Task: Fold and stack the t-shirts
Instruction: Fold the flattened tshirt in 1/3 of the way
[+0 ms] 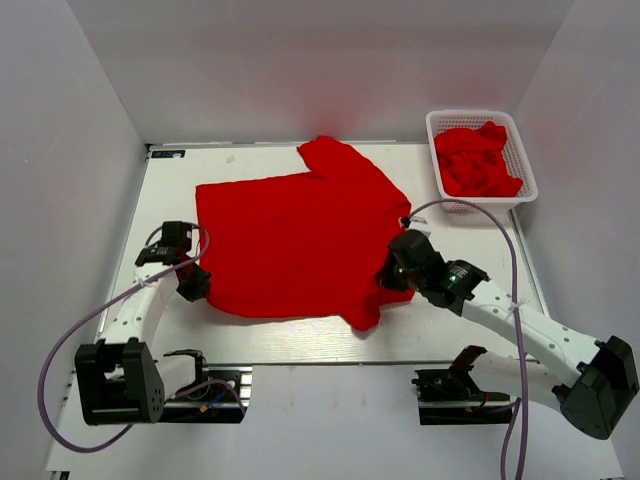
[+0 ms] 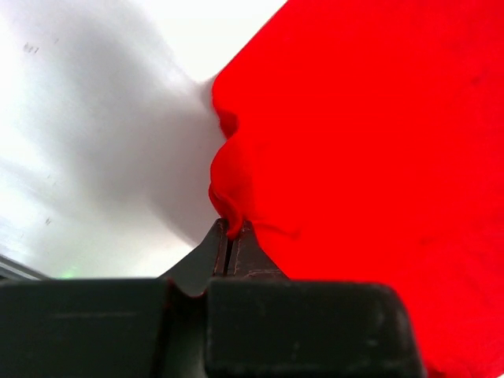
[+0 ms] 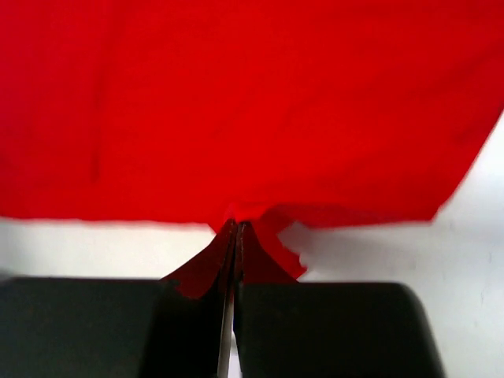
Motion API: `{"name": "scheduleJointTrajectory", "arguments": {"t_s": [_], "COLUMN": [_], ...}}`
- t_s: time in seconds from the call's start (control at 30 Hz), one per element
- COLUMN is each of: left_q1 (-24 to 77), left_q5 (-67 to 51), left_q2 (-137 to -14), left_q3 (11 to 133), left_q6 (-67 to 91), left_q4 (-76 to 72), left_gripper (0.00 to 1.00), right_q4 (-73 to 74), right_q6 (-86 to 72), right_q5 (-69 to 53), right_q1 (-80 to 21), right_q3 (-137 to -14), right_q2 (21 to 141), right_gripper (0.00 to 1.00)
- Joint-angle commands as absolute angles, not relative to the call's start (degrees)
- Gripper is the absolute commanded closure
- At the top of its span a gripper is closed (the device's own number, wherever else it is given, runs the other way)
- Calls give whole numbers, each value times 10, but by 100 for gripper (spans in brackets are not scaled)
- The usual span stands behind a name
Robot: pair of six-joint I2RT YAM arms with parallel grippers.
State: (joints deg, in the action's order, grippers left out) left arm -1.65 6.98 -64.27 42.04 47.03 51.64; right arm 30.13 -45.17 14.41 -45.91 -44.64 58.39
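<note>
**First shirt spread flat, no fold yet**

One plain bright red short-sleeved t-shirt [image 1: 290, 245] lies flat on the white worktop [image 1: 300, 340], long axis left-right, collar seemingly rightward. Left claw [image 2: 230, 236] pinches its left edge, right claw [image 3: 235, 232] its right edge. More crumpled red shirts [image 1: 480, 160] wait in the white plastic mesh basket [image 1: 523, 165]; nothing stacked

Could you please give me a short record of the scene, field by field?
spread t-shirt: flat on the table
left gripper: shut on its near-left corner
right gripper: shut on its near-right edge
basket: far right corner, holds crumpled t-shirts
folded stack: none visible
</note>
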Motion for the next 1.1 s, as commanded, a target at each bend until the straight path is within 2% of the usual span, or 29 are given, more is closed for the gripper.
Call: {"name": "scheduleJointTrajectory", "arguments": {"t_s": [0.0, 0.13, 0.47, 1.07], "left_q1": [-14, -14, -19, -40], "left_q5": [69, 57, 116, 116], "left_q2": [-668, -701, -743, -871], "left_q3": [446, 465, 525, 614], "left_q6": [463, 463, 475, 465], "left_q4": [497, 483, 483, 472], "left_gripper": [100, 100, 100, 100], "right_q4": [187, 111, 117, 108], "right_q6": [-451, -450, -386, -312], "right_q5": [239, 262, 259, 181], "right_q1": [-444, -430, -370, -285], "right_q3": [-472, -482, -574, -718], "right_q2": [588, 625, 722, 888], "right_gripper": [100, 100, 100, 100]}}
